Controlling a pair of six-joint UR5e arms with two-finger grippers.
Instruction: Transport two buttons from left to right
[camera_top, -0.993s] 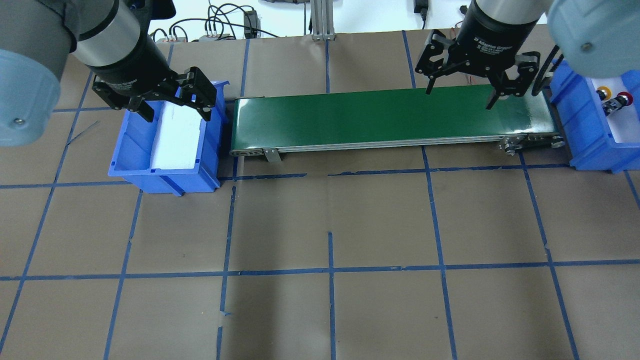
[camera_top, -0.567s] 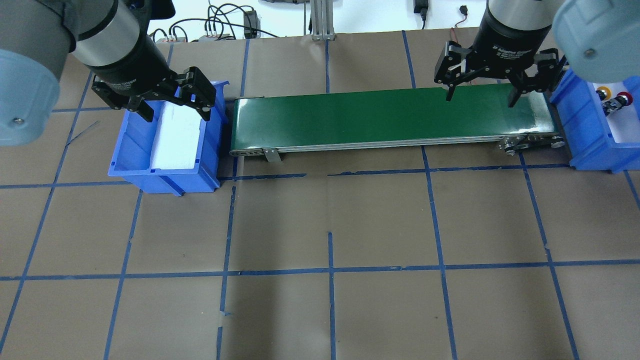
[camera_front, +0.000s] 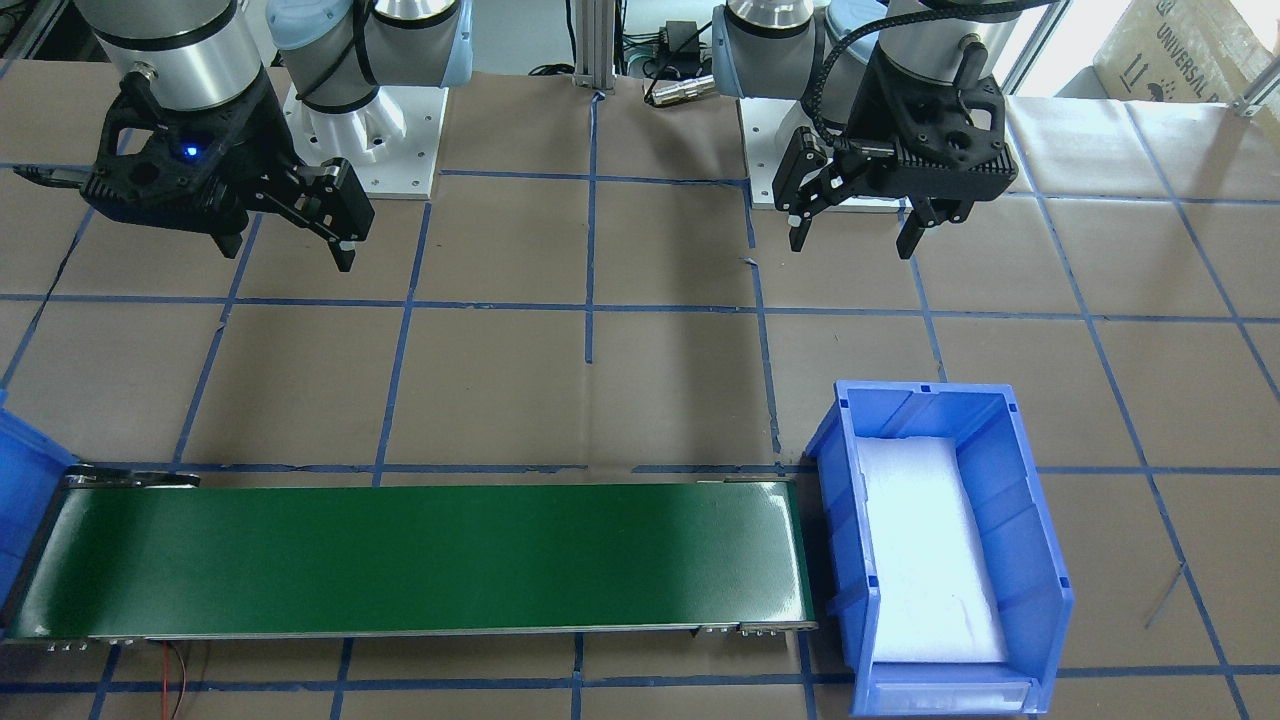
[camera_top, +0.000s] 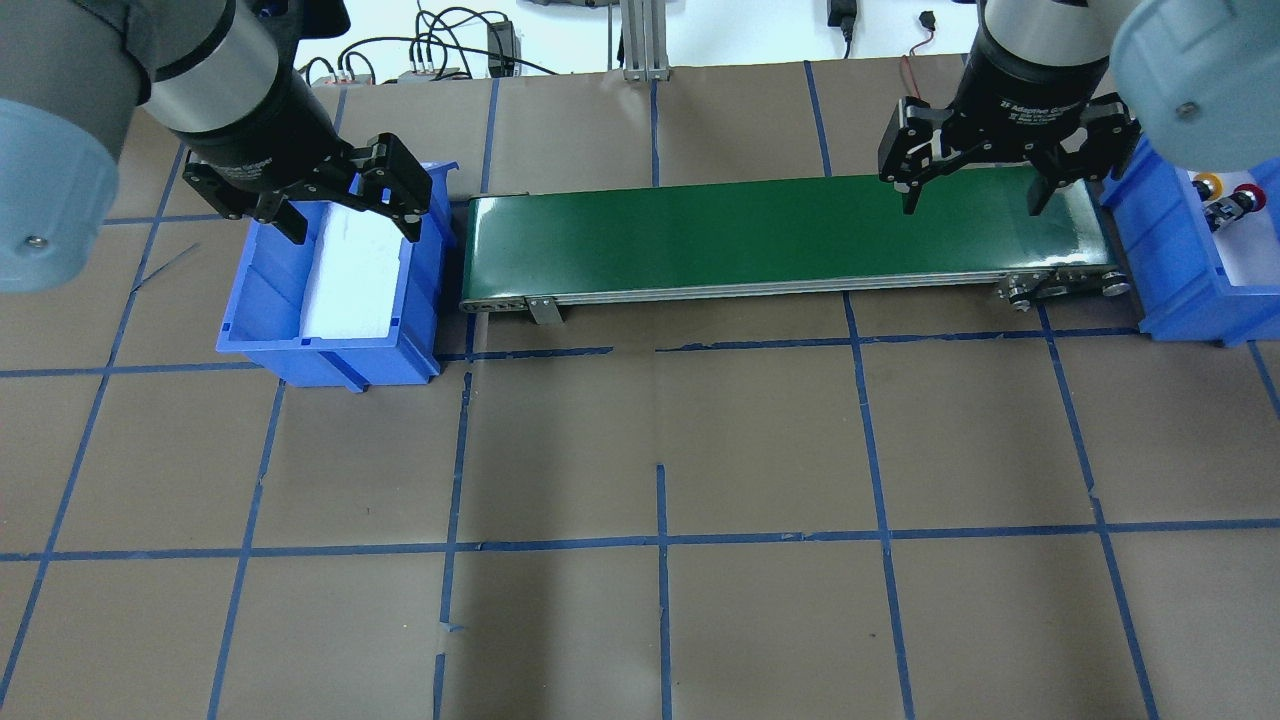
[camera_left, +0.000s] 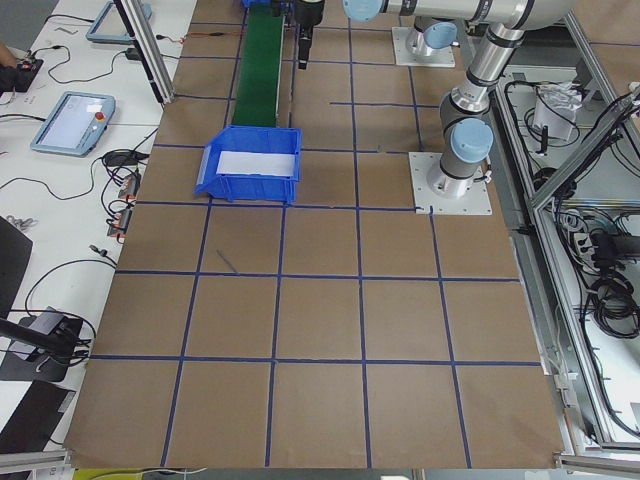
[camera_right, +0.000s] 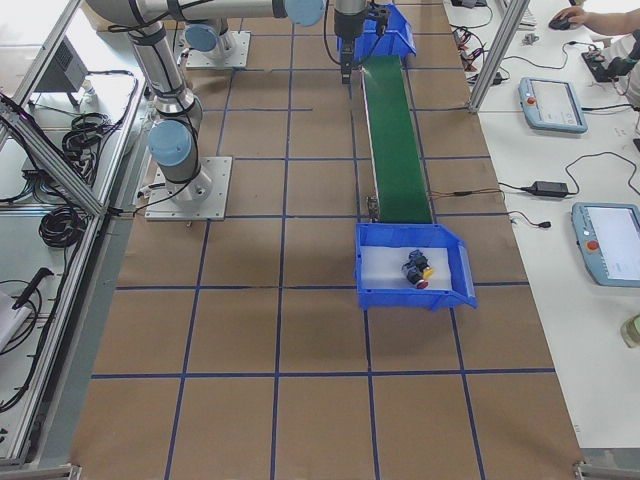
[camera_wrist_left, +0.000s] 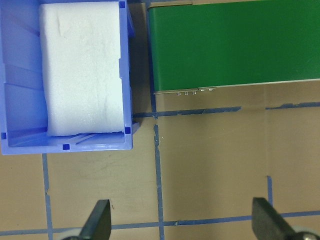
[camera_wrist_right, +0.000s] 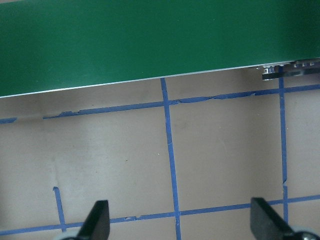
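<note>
Fingers (camera_top: 405, 205): splayed wide on your left gripper (camera_top: 352, 228) and right gripper (camera_top: 972, 203), nothing held.
Buttons (camera_right: 417, 270): both in the bin (camera_top: 1165, 270) at three o'clock, past the belt (camera_top: 760, 235); looks delivered.

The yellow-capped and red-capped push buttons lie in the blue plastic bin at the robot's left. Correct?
No: the overhead exterior view shows the yellow-capped push button and the red-capped push button lying in the blue plastic bin at the robot's right.
</note>
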